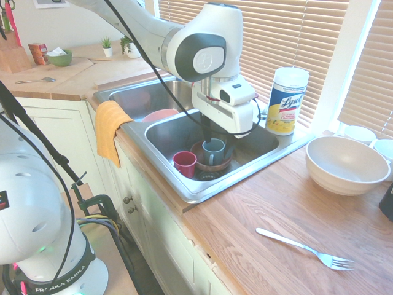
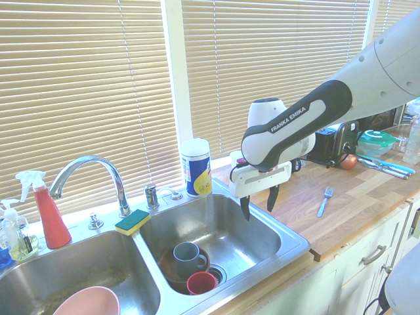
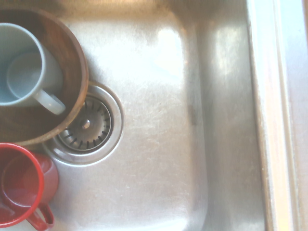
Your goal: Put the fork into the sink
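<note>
Right now the fork [image 1: 305, 247] lies flat on the wooden counter [image 1: 258, 203], close to the front edge, and nothing is touching it. Its long thin handle points toward the sink [image 1: 202, 192] and its tines point away from it, so the fork lies roughly along the counter. A big white bowl [image 1: 346, 165] sits farther back on the same counter. Past the fork, the gripper [image 2: 259, 200] hangs over the sink's near basin, pointing straight down, with its two dark fingers spread wide and nothing held between them. Below it sit a gray mug [image 1: 214, 151] in a brown bowl [image 1: 199, 161] and a red cup [image 1: 185, 163]. So the fork is well apart from the gripper, off to the side over the counter, and the arm would need to swing out of the sink and line its fingers across the thin handle.
</note>
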Motion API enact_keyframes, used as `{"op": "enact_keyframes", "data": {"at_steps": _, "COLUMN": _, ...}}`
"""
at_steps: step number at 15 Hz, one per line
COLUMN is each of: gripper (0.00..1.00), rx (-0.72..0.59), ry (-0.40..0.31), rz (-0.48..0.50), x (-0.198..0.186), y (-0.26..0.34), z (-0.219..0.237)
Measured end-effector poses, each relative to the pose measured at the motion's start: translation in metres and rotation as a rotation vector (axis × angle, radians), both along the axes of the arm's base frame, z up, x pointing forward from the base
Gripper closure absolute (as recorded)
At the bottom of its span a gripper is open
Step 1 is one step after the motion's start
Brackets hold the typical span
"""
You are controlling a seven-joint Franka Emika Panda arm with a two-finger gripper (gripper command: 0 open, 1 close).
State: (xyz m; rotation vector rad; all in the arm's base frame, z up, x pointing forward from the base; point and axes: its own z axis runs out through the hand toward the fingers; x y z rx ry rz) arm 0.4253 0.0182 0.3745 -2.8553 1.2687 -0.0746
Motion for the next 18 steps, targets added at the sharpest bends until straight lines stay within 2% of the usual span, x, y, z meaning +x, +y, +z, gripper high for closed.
{"op": "enact_keyframes", "data": {"at_steps": 2, "gripper": 0.0, "rx": 0.001, "ry": 0.0, "rz": -0.022, "x": 0.0, "y": -0.001, "z": 0.0}}
{"op": "enact_keyframes", "data": {"at_steps": 5, "gripper": 0.0, "rx": -0.022, "ry": -0.029, "rz": -0.136, "x": 0.005, "y": -0.023, "z": 0.009}}
{"op": "enact_keyframes", "data": {"at_steps": 7, "gripper": 0.0, "rx": -0.057, "ry": -0.04, "rz": -0.26, "x": 0.002, "y": -0.066, "z": 0.014}}
{"op": "enact_keyframes", "data": {"at_steps": 10, "gripper": 0.0, "rx": -0.059, "ry": -0.018, "rz": -0.463, "x": -0.017, "y": -0.147, "z": 0.011}}
{"op": "enact_keyframes", "data": {"at_steps": 14, "gripper": 0.0, "rx": -0.027, "ry": 0.02, "rz": -0.721, "x": -0.039, "y": -0.199, "z": -0.005}}
{"op": "enact_keyframes", "data": {"at_steps": 16, "gripper": 0.0, "rx": -0.004, "ry": -0.007, "rz": -0.798, "x": -0.04, "y": -0.218, "z": -0.014}}
{"op": "enact_keyframes", "data": {"at_steps": 18, "gripper": 0.0, "rx": -0.002, "ry": -0.008, "rz": -0.834, "x": -0.044, "y": -0.235, "z": -0.027}}
